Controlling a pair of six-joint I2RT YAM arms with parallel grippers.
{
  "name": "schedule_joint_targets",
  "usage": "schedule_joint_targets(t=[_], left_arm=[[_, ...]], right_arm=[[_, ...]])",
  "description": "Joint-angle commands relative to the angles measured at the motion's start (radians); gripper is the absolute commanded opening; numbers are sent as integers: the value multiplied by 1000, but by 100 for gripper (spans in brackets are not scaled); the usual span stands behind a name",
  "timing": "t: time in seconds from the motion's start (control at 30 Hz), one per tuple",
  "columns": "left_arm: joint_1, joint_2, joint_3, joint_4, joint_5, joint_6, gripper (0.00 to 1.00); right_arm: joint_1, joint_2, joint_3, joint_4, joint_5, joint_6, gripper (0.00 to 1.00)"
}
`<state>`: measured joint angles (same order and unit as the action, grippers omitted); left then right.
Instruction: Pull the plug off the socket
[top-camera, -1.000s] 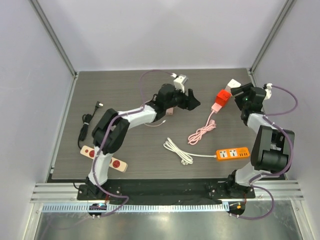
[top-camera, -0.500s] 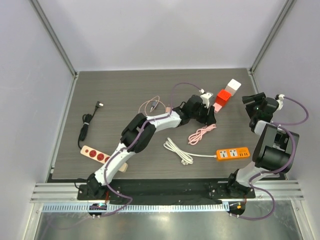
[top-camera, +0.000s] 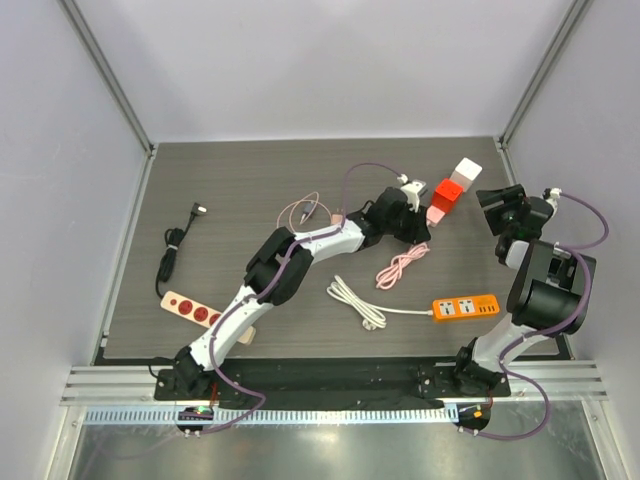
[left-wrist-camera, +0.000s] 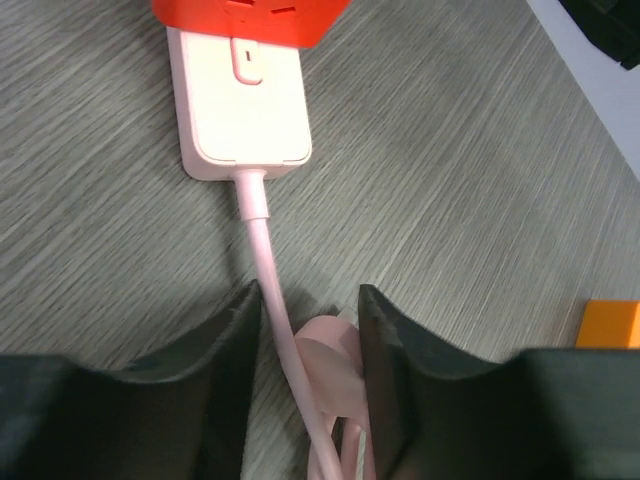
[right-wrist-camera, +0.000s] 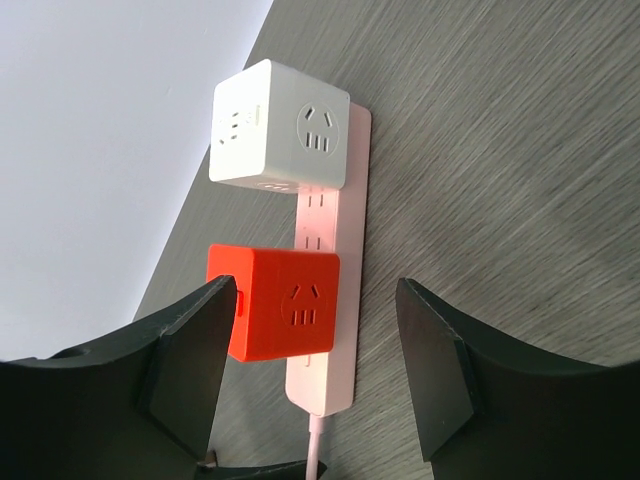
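The pink socket strip (right-wrist-camera: 327, 375) lies at the far right of the table (top-camera: 250, 180). The red cube plug (right-wrist-camera: 285, 303) sits on its near half and a white cube (right-wrist-camera: 280, 125) on its far end. The left gripper (left-wrist-camera: 310, 305) is spread astride the pink cable (left-wrist-camera: 262, 250) just near of the strip, possibly brushing it. The right gripper (right-wrist-camera: 315, 290) hangs right of the strip, fingers wide apart and empty.

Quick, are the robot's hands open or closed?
Left hand: open, straddling the pink cord, not gripping it.
Right hand: open, holding nothing.
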<state>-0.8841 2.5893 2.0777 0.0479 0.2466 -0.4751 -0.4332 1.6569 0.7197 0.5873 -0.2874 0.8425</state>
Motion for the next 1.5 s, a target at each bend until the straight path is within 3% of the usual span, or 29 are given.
schedule_joint_targets(t=[0.0,0.2,0.5,0.67,0.77,0.8,0.9,1.03,1.17,1.3,1.47], left_arm=[[13,3,2,-89,-90,27,37],[14,-1,-2,-129,-76,41,0],[16,-178,-250,-128,-179,76,0],[22,-245,-326,-131,-158,101,0],[22,-279,-358,-128,-145,131,33],[22,-287,-354,-126,-147,138,56],[22,-319,-328,-137,-135,171,80],[22,-313,-200,-177,-141,223,87],[22,-191,28,-286,-164,285,95],[22,-106,166,-228,-179,305,97],[19,-40,196,-91,-158,294,99]], right_arm=[[1,15,-5,92,-27,15,71],[1,49,3,115,-50,32,71],[4,87,17,137,-82,44,71],[4,98,33,125,-96,32,72],[7,104,41,123,-116,21,72],[10,106,43,128,-122,18,72],[14,132,66,126,-147,7,73],[27,167,93,111,-185,-2,76],[34,178,98,134,-203,-5,82],[45,182,99,160,-214,-8,86],[56,211,118,172,-226,0,86]])
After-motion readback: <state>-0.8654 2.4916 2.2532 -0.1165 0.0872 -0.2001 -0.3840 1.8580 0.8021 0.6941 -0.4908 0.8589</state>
